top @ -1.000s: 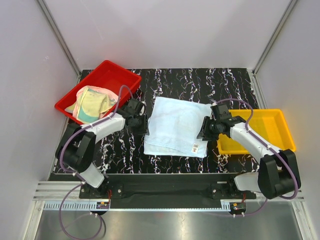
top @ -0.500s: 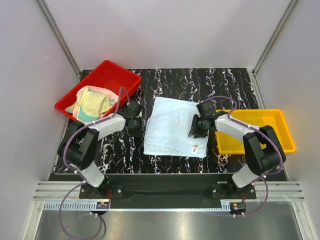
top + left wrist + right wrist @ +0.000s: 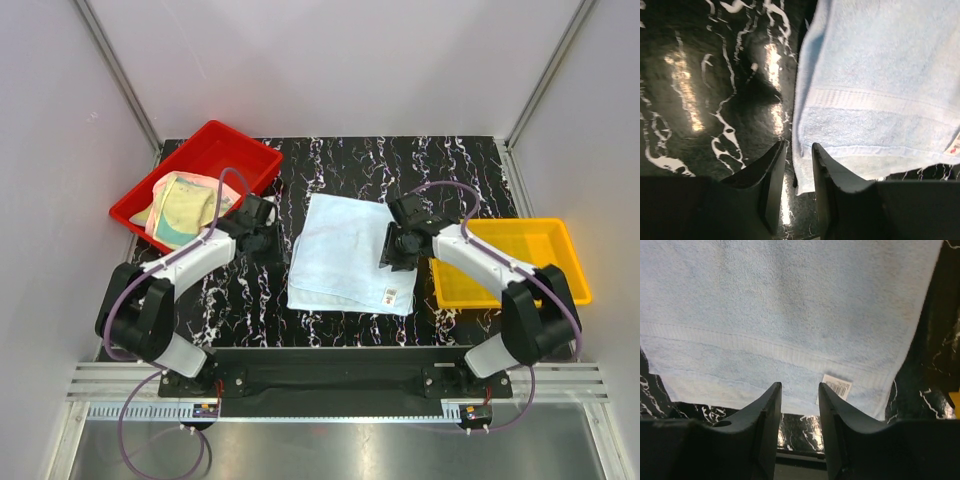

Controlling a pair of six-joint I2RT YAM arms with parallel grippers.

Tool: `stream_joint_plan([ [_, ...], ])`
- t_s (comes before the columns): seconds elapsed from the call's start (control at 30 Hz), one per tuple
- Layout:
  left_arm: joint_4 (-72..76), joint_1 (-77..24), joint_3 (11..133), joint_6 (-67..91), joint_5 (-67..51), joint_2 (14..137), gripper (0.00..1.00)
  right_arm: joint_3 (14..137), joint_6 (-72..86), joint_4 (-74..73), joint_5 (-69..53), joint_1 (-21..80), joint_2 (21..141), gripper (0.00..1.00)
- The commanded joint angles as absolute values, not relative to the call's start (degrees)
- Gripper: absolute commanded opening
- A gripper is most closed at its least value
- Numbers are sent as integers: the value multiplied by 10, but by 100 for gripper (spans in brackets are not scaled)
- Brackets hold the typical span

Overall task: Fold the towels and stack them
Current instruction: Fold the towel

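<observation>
A pale blue towel [image 3: 350,255] lies folded flat on the black marbled table, its white tag [image 3: 392,296] at the near right corner. More towels [image 3: 185,208], pink, yellow and teal, sit bunched in the red tray [image 3: 225,145]. My left gripper [image 3: 268,240] hovers just left of the blue towel's left edge. It is open and narrow, and bare table lies beneath the left gripper [image 3: 799,155]. My right gripper [image 3: 393,255] is over the towel's right edge. In its wrist view the right gripper [image 3: 799,390] is open and empty above the towel [image 3: 790,305] and tag [image 3: 836,386].
A yellow tray [image 3: 565,245] stands at the right edge of the table, just beyond the right arm. The red tray takes up the far left corner. Pale walls and metal posts enclose the table on three sides.
The left gripper has drawn back from the towel's left edge, up and to the left. The right gripper has slid left onto the towel's right side. The towel lies as before.
</observation>
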State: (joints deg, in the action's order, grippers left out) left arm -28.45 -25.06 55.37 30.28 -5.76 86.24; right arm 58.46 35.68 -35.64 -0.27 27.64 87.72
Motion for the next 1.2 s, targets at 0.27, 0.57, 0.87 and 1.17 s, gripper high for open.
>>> stream_joint_plan([
  [0.27,-201,-284,499,312,-122,903,31,486,473,-459,72,279,712,42],
  [0.57,-194,-285,494,316,-106,923,28,435,496,-447,76,279,686,42],
  [0.87,-193,-285,494,314,-105,926,18,404,511,-425,73,279,686,41],
  [1.17,-206,-285,508,310,-108,925,0,372,520,-364,48,279,699,39],
])
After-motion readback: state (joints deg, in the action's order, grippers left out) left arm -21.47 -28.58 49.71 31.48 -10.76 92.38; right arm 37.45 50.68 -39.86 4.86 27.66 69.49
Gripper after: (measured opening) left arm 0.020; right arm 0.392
